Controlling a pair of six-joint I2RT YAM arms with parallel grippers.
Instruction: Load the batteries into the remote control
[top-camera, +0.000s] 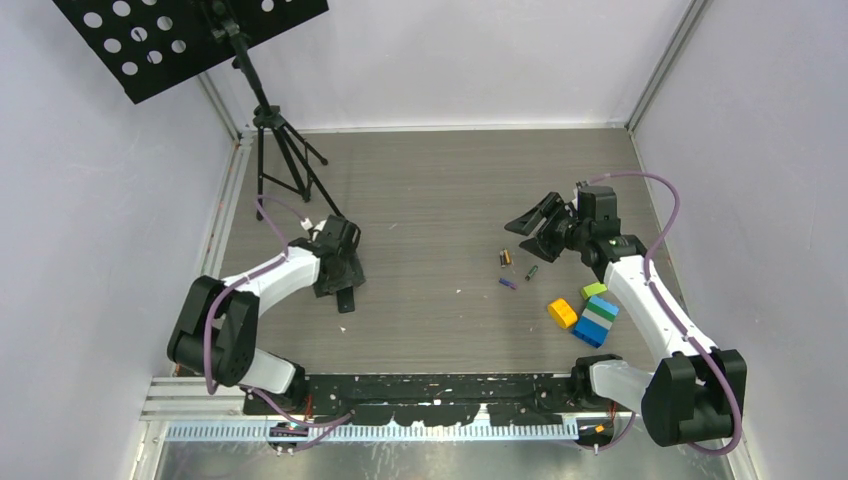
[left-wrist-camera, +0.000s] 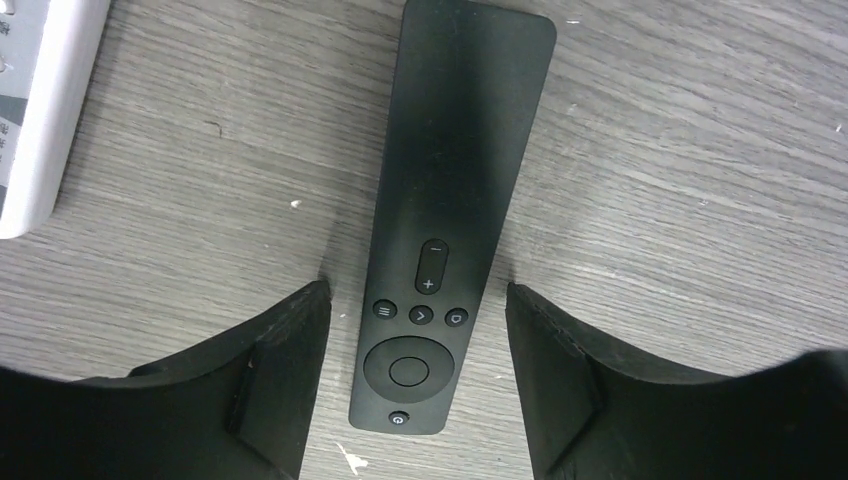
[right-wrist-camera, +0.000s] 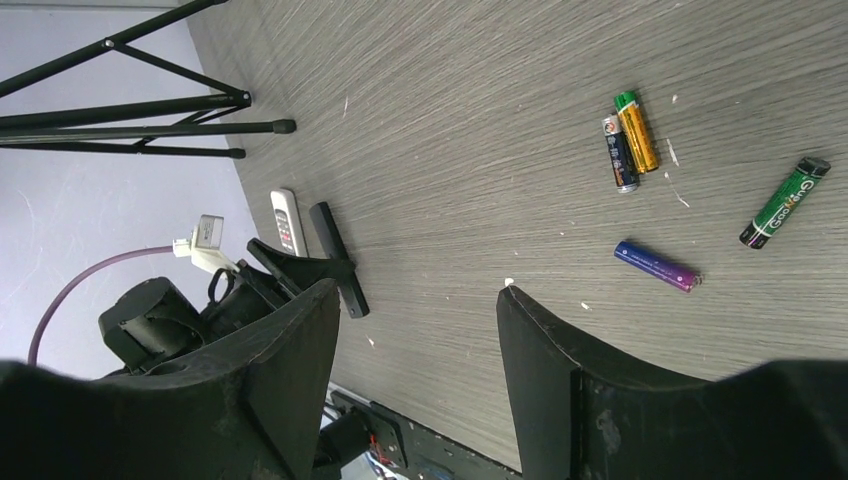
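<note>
A black remote control (left-wrist-camera: 440, 230) lies button side up on the table, between the open fingers of my left gripper (left-wrist-camera: 417, 286), which do not touch it. In the top view the left gripper (top-camera: 338, 268) sits over the remote (top-camera: 346, 298) at the left. Four small batteries lie right of centre: a gold one (right-wrist-camera: 637, 132) beside a black one (right-wrist-camera: 620, 153), a purple-blue one (right-wrist-camera: 656, 266) and a dark green one (right-wrist-camera: 786, 202). My right gripper (top-camera: 532, 222) is open and empty, hovering just beyond the batteries (top-camera: 507, 258); its fingers (right-wrist-camera: 300, 360) frame bare table.
A white remote (left-wrist-camera: 40, 100) lies left of the black one. Toy blocks sit near the right arm: a yellow one (top-camera: 562, 313), a green one (top-camera: 594, 290) and a blue-white-green stack (top-camera: 598, 320). A black music stand tripod (top-camera: 285, 160) stands at the back left.
</note>
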